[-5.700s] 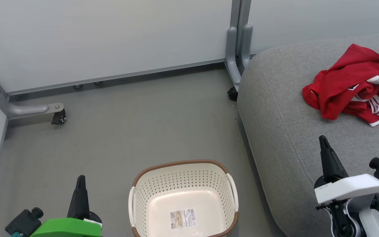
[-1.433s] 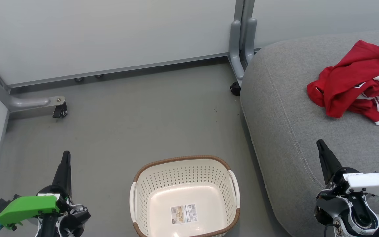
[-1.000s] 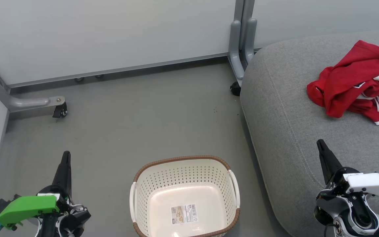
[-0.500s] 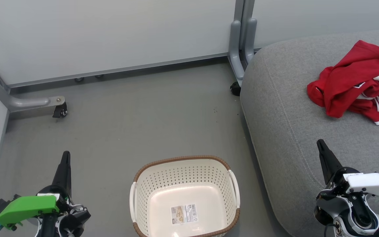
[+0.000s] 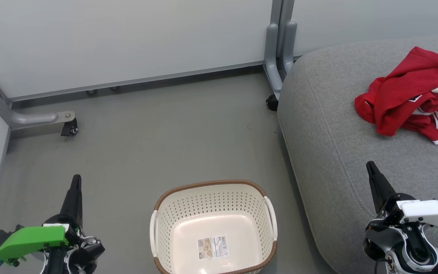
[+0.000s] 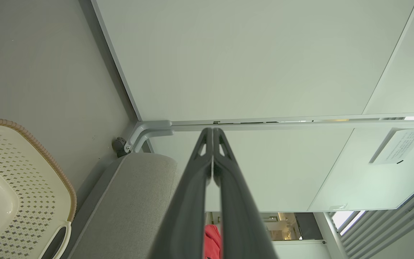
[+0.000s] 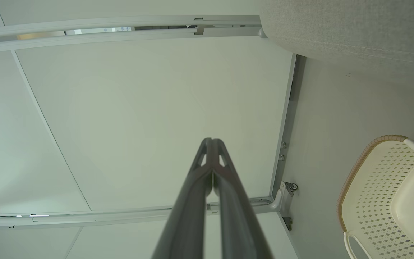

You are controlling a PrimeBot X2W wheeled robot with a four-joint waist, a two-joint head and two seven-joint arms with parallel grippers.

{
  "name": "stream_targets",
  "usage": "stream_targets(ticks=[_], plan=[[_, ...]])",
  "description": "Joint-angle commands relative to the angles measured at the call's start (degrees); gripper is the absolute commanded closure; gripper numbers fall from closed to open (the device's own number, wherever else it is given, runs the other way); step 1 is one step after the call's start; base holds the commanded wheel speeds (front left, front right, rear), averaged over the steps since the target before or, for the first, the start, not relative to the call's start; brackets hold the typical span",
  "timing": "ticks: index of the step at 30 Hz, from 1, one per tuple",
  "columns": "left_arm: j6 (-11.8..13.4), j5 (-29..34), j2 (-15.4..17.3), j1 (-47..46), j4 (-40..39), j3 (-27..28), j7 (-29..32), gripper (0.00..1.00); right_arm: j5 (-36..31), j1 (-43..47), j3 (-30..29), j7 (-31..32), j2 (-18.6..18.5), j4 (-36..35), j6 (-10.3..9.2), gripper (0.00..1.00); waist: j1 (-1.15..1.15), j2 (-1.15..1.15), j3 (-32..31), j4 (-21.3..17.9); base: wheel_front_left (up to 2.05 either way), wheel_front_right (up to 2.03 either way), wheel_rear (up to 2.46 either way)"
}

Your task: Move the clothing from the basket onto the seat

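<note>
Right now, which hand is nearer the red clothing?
The right hand, white-capped, by the grey seat where the clothing lies; the green-capped left hand is beyond the basket.

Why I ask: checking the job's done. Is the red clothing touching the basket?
Apart. The head view shows the clothing lying on the seat, well away from the basket, which stands empty on the floor.

I see the grey floor [image 5: 146,137] carrying the cream basket [image 5: 208,184], standing upright, with the big grey seat [image 5: 333,152] just to its right. A castered partition foot [image 5: 44,121] stands on the floor at the far left. On the seat, the red clothing [image 5: 401,99] lies crumpled toward the far right.
</note>
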Motion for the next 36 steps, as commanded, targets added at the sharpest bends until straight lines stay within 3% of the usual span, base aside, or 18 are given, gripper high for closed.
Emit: stream_targets(ticks=[1,36], plan=[[-0.3,0.1,0.1,-0.7,0.1,0.3,0.2,1.00,-0.2,-0.3,-0.1,0.2,0.0,0.1,0.02,1.00,0.00,0.00,0.0,0.0,0.00,0.00,0.00],[-0.3,0.3,0.0,-0.7,0.1,0.4,0.3,1.00,-0.3,-0.3,-0.2,0.2,0.0,0.1,0.02,1.00,0.00,0.00,0.0,0.0,0.00,0.00,0.00]])
